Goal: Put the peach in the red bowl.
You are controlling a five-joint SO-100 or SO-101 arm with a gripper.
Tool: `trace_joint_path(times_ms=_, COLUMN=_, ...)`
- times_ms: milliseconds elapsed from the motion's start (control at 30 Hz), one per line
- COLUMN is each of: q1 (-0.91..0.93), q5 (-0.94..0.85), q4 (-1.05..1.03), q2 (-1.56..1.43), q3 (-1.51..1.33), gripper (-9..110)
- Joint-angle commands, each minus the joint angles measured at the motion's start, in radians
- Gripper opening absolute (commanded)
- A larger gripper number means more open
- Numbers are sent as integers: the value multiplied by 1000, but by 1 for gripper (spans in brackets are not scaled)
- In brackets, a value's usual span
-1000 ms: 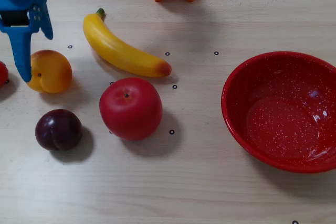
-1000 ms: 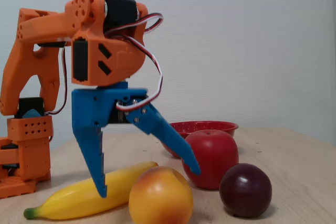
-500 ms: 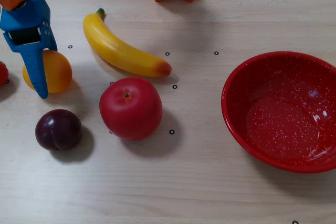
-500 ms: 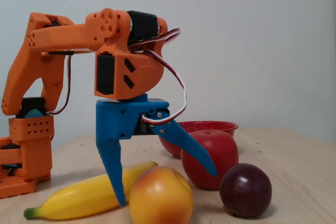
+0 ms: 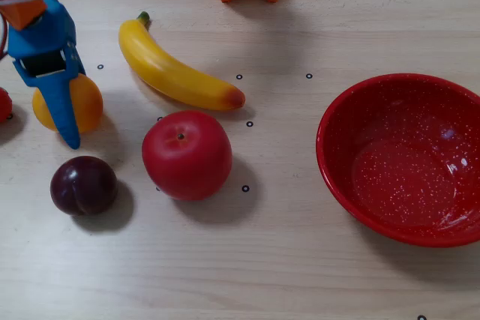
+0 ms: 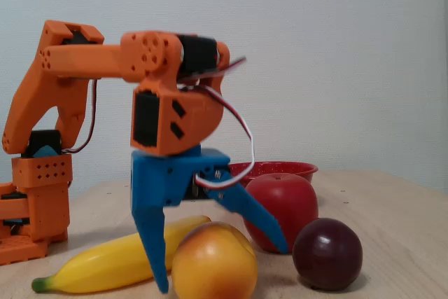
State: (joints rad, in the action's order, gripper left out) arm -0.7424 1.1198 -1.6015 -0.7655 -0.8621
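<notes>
Peach (image 6: 213, 262) between spread end effector (image 6: 222, 267) fingers, contact unclear; plum (image 5: 83, 185), apple (image 5: 187, 154), banana (image 5: 178, 70) crowd nearby.

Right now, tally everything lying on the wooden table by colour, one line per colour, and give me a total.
Yellow: 1, the long yellow banana
Yellow-orange: 1, the small round peach
Red: 2, the big round red apple and the wide speckled red bowl
Dark purple: 1, the glossy round plum
Total: 5, leaving out a red thing cut off at the overhead view's left edge.

no readable text, labels, brands or numbers anywhere
</notes>
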Motion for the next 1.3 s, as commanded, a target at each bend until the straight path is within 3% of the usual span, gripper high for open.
trace_joint_path(times_ms=0, q1=-9, q5=20, q4=32, q2=-54, q3=69, gripper=60)
trace_joint_path(times_ms=967, q1=-3, q5=46, q4=89, q2=-43, q3=61, gripper=57)
trace_joint_path(times_ms=1267, q1=-3, q5=84, q4=83, q2=-48, q3=52, gripper=44)
